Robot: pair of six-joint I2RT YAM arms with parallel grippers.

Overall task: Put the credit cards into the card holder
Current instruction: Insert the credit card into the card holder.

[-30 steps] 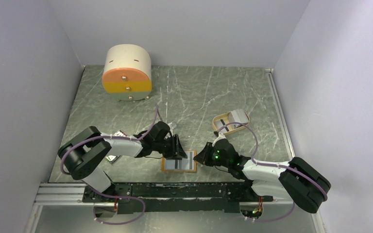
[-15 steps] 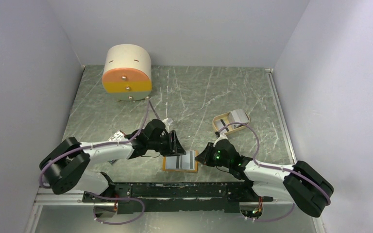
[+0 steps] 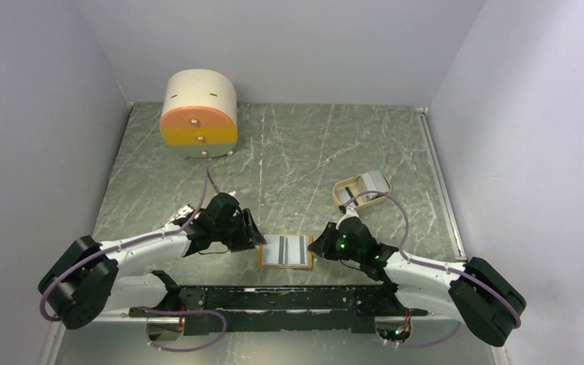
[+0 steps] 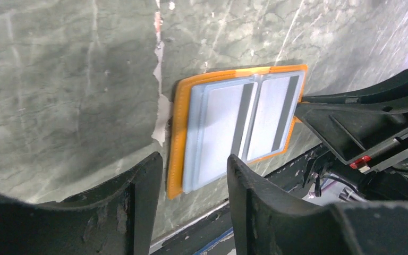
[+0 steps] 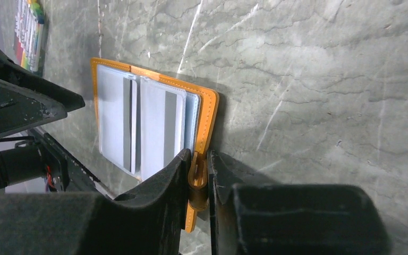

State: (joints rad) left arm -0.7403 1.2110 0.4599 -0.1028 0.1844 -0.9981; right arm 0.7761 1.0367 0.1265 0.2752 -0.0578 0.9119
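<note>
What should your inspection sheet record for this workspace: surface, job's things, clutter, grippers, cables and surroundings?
Surface: table, green marbled, with white scuffs.
Job's things: card holder lies open with two credit cards in it; what looks like a third card lies in the tray.
Clutter: drawer box at the back; colour-striped item.
Grippers: left gripper open and empty; right gripper pinches the holder's tab.
Cables: purple cables loop along both arms.
Surroundings: pale walls.

Both arms stretch low over the table toward the card holder (image 5: 208, 114). The left pincer (image 3: 252, 234) hangs just left of it, jaws apart and empty. The right pincer (image 3: 321, 247) pinches its right edge.
</note>
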